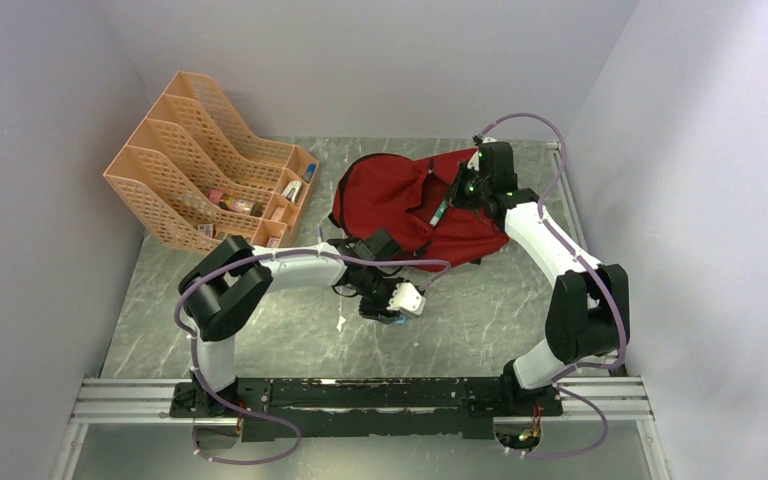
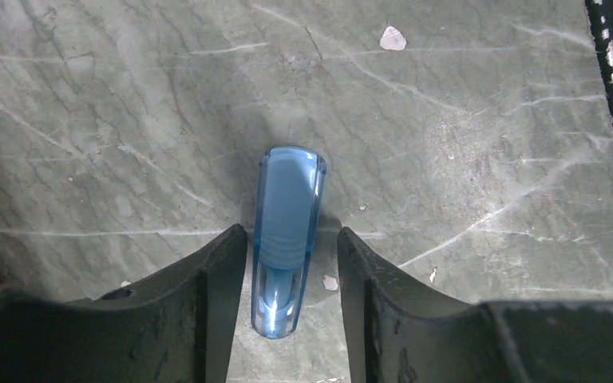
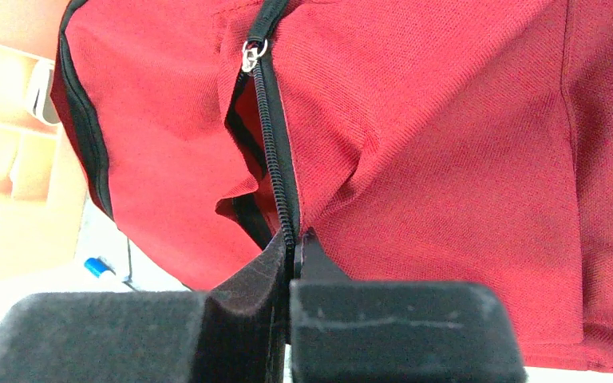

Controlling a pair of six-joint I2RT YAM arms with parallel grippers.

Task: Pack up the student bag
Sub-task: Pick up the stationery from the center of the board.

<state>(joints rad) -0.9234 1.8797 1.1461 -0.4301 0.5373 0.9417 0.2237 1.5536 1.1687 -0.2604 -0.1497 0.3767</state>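
Student bag (image 1: 400, 200): you'll find it lying on the far half of the counter (image 1: 480, 320), right of centre, dark-red fabric slumped, black strap at its near edge.

Right end effector (image 3: 294, 243): closed tight, with no gap between the pads. It pinches the bag's black zipper (image 3: 275, 159) at the lower end of the run. Above the pinch the zipper is parted and the fabric gapes to a dark slit. The silver zipper pull (image 3: 250, 54) sits at the top of the slit.

Left end effector (image 2: 291, 235): low over the counter, near side of the bag, pointing down. Its jaws are partly spread and straddle a small translucent blue piece (image 2: 287, 207) that lies flat on the marbled surface. You can see a sliver of counter between the piece and the right-hand finger (image 2: 367, 287), and the other finger is just beside it. It has no grip on the piece.

Orange file rack (image 1: 210, 175): far left corner, tilted compartments, small items in the lower trays, too small to name.
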